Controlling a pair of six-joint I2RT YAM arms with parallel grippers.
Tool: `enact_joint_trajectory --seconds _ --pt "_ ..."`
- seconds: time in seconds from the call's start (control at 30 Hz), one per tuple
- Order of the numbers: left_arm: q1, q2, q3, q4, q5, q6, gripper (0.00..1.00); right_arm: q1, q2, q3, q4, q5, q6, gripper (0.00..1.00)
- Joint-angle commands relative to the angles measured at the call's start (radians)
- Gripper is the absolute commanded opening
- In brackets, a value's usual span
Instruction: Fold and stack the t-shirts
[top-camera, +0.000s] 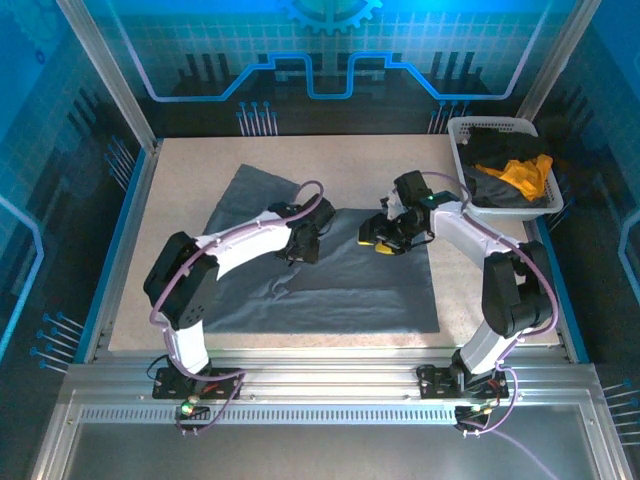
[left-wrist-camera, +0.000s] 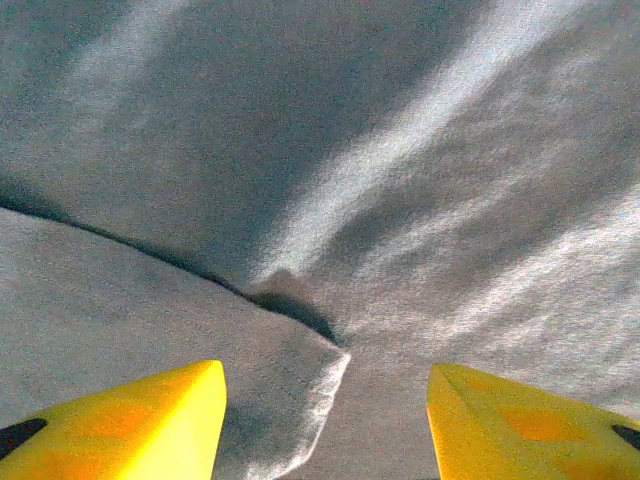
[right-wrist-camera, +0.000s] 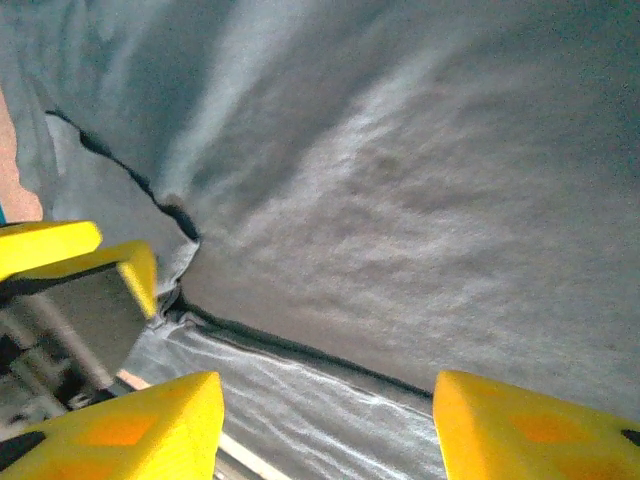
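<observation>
Finding: we judge the task to be at an early stage.

We note the slate grey t-shirt (top-camera: 370, 285) lying on the tabletop (top-camera: 380, 170), from the middle toward the near edge. It is partly folded: one layer laps over another, and the fold edge (left-wrist-camera: 290, 310) runs beneath the left hand (left-wrist-camera: 325, 400). A section toward the far left corner is not yet tucked in.

Both hands hover just over the cloth near its middle. The left hand's fingers are spread, with nothing between them. The right hand (right-wrist-camera: 330, 410) is likewise spread and pinches nothing.

Outstanding: the black t-shirt (top-camera: 495, 150) and the orange-yellow t-shirt (top-camera: 528, 175) lie crumpled in the white lattice basket (top-camera: 455, 130) at the far right corner. We see no stack begun.
</observation>
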Motion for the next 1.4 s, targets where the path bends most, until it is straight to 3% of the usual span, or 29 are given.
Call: enact_joint_trajectory --seconds 0.0,0.13,0.23,0.4,0.5,0.7,0.83,0.97,1.1,1.27,1.37 --pt "0.139 -0.015 0.143 -0.047 0.021 -0.080 0.53 -0.045 0.016 0.065 -0.008 0.059 -0.002 0.57" --pt "0.357 0.080 0.291 0.011 0.131 -0.143 0.44 -0.086 0.091 0.176 -0.013 0.150 -0.021 0.56" --pt "0.478 0.220 0.435 0.055 0.139 -0.157 0.37 -0.111 0.173 0.277 -0.021 0.174 -0.034 0.55" --pt "0.619 0.436 0.640 0.165 0.179 -0.168 0.37 -0.121 0.256 0.418 -0.042 0.151 -0.058 0.55" --pt "0.661 0.544 0.731 0.241 0.164 -0.148 0.39 -0.121 0.291 0.471 -0.075 0.120 -0.062 0.55" --pt "0.680 0.758 0.993 0.215 0.158 -0.078 0.44 -0.098 0.241 0.410 -0.070 0.102 -0.051 0.54" --pt "0.656 0.799 1.007 0.250 0.145 -0.081 0.47 -0.093 0.194 0.324 -0.038 0.072 -0.017 0.54" --pt "0.620 0.863 1.073 0.132 0.116 -0.122 0.46 -0.080 0.174 0.301 -0.045 0.069 -0.022 0.54" --pt "0.598 0.913 1.121 0.034 0.157 -0.182 0.46 -0.086 0.174 0.327 -0.060 0.058 -0.028 0.54" --pt "0.560 0.929 1.149 -0.078 0.181 -0.192 0.40 -0.093 0.201 0.395 -0.086 0.044 -0.037 0.55" --pt "0.558 0.930 1.148 -0.171 0.177 -0.222 0.28 -0.097 0.216 0.413 -0.084 0.037 -0.033 0.55"
